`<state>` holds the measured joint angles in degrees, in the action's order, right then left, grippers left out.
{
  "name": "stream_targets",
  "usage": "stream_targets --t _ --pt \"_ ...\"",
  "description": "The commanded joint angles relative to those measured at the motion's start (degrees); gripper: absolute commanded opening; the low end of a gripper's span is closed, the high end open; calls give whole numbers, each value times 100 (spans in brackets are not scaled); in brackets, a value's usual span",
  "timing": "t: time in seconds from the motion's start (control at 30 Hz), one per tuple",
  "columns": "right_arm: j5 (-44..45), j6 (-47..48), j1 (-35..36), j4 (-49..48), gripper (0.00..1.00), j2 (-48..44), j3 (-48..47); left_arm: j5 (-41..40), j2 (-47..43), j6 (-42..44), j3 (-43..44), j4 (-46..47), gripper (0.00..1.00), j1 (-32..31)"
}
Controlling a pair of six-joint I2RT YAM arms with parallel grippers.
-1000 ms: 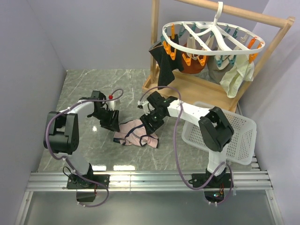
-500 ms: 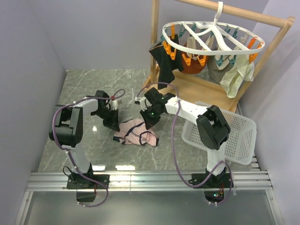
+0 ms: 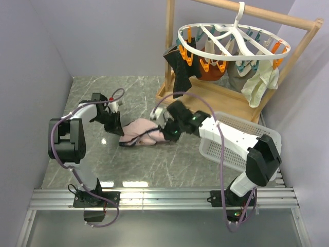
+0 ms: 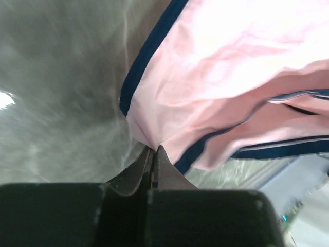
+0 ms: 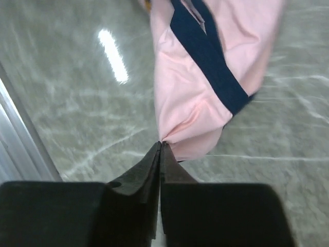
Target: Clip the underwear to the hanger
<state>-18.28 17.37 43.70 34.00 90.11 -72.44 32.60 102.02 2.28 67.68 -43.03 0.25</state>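
Note:
The pale pink underwear (image 3: pixel 139 131) with navy edging lies between my two grippers, mostly on the marble floor at centre. My left gripper (image 3: pixel 119 131) is shut on its left end; in the left wrist view the fabric (image 4: pixel 226 77) is pinched at the fingertips (image 4: pixel 153 150). My right gripper (image 3: pixel 165 133) is shut on its right end; in the right wrist view the fabric (image 5: pixel 198 92) bunches at the fingertips (image 5: pixel 160 145). The white oval hanger (image 3: pixel 234 41) with orange and teal pegs hangs from the wooden rack at the upper right, well above and behind both grippers.
A wooden rack frame (image 3: pixel 216 98) stands at the back right. A black garment (image 3: pixel 180 69), an orange one (image 3: pixel 212 69) and cream ones (image 3: pixel 257 82) hang from the hanger's pegs. A white mesh basket (image 3: pixel 252 146) lies on the right, under my right arm. Grey walls close both sides.
Both grippers have closed on the underwear's ends and shifted it slightly left and back, the right one lifting its end off the floor. The right arm has risen.

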Motion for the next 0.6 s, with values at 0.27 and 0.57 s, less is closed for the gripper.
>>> stream_targets --t 0.27,0.57 --pt "817 980 859 -245 52 -739 1391 922 -533 1387 236 -1075 78 518" --pt "317 83 701 -797 44 -784 1426 1020 -2044 5507 -851 -919 73 599"
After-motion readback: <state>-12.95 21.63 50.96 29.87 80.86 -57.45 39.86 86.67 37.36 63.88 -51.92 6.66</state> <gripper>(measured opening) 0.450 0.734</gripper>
